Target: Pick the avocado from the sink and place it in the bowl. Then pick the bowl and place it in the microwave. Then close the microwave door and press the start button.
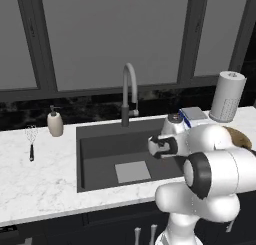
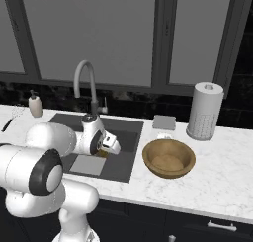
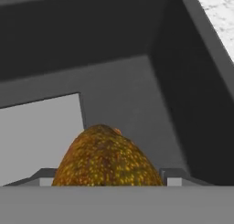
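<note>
Pincer (image 3: 107, 179) flanking avocado (image 3: 106, 157), low inside sink (image 3: 192, 99)

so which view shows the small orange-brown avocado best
The hand view: the small orange-brown avocado looms close between the gripper fingertips, over the dark grey sink floor. The right base view shows a sliver beside the hand; the left base view hides it.

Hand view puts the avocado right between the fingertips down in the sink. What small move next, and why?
Probably close the end effector on the avocado, then lift. The avocado sits low and centred, with a fingertip on either side, over the sink floor. The bowl waits on the counter to the right.
</note>
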You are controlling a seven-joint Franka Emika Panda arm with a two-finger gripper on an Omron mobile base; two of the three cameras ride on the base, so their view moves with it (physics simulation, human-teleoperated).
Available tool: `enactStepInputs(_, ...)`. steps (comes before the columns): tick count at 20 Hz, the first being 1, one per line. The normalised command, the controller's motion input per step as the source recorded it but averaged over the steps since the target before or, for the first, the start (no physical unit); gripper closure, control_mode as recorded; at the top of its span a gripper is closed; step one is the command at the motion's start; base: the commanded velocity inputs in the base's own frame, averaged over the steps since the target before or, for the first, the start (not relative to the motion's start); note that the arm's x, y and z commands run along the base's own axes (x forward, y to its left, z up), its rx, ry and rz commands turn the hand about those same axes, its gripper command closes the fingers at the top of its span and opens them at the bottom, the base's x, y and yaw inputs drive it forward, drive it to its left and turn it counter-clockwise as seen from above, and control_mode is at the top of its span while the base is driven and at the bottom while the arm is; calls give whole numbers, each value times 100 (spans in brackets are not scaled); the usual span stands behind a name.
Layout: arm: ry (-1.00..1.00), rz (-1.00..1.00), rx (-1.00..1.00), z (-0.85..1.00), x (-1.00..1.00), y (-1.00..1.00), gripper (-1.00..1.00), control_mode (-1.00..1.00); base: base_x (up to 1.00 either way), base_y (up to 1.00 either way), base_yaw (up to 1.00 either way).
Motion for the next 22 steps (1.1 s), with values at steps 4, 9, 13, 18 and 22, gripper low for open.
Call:
enactStepInputs(4,0,-15,0,99,-34,-45,100,-100,0,0,0)
enactStepInputs(9,0,-12,2,91,-34,-80,100,-100,0,0,0)
enactStepInputs(13,3,-11,6,77,-26,-84,100,-100,0,0,0)
enactStepInputs(18,11,-8,8,20,-12,-91,100,-100,0,0,0)
enactStepInputs(22,19,-4,9,0,0,-100,100,-100,0,0,0)
